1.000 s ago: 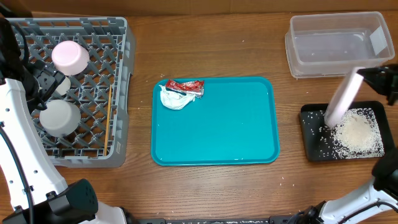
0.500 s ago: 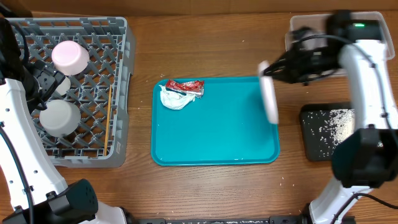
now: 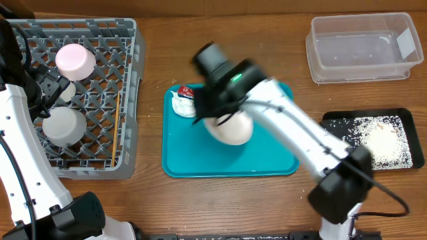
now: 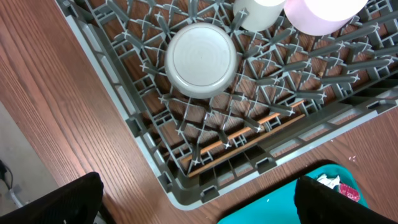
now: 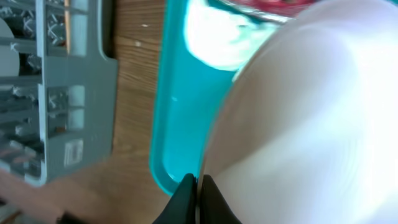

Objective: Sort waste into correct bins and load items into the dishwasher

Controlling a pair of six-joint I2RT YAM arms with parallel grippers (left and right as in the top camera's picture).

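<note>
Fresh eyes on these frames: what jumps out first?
The right gripper pinches the white plate by its edge, over the teal tray. Rice is heaped in the black tray at right; a pink bowl sits in the rack at left.

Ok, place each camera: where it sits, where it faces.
Overhead: above the table, looking down; left arm, right arm, dish rack, teal tray.
Left wrist: above the rack's corner, looking down on white bowl; open left claw frames it.
Right wrist: over the tray, looking down past the white plate; right claw pinches its rim.
Shared: rack and tray, all three.
</note>
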